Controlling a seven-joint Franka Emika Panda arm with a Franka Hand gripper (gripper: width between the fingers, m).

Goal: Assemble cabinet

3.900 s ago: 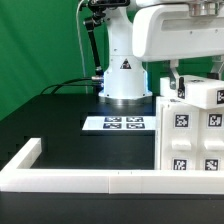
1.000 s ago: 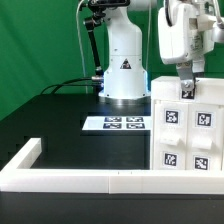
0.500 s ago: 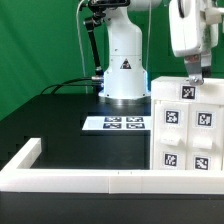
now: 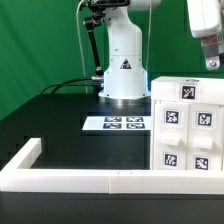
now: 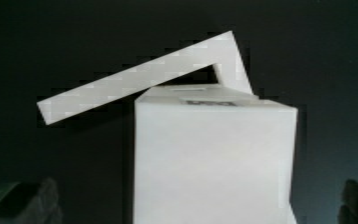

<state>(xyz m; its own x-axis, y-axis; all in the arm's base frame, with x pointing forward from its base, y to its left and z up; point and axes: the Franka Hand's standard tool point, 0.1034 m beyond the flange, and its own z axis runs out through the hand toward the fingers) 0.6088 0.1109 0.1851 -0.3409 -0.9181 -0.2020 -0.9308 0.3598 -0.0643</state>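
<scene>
The cabinet (image 4: 186, 125), a large white box with black-and-white tags on its front and top, stands upright at the exterior view's right, against the white border wall. My gripper (image 4: 211, 60) hangs well above the cabinet's top right part and touches nothing. The wrist view looks down on the cabinet's top (image 5: 220, 150). My two fingers (image 5: 23, 202) show at the picture's lower corners, wide apart, with nothing held between them. The gripper is open and empty.
A low white L-shaped border wall (image 4: 80, 179) runs along the table's front and left; it also shows in the wrist view (image 5: 140, 82). The marker board (image 4: 115, 124) lies in front of the robot base (image 4: 122, 75). A black cable (image 4: 70, 82) runs behind.
The gripper has risen from the cabinet's top and moved toward the exterior view's right, now well above it. The cabinet has stayed in place over the last second.
</scene>
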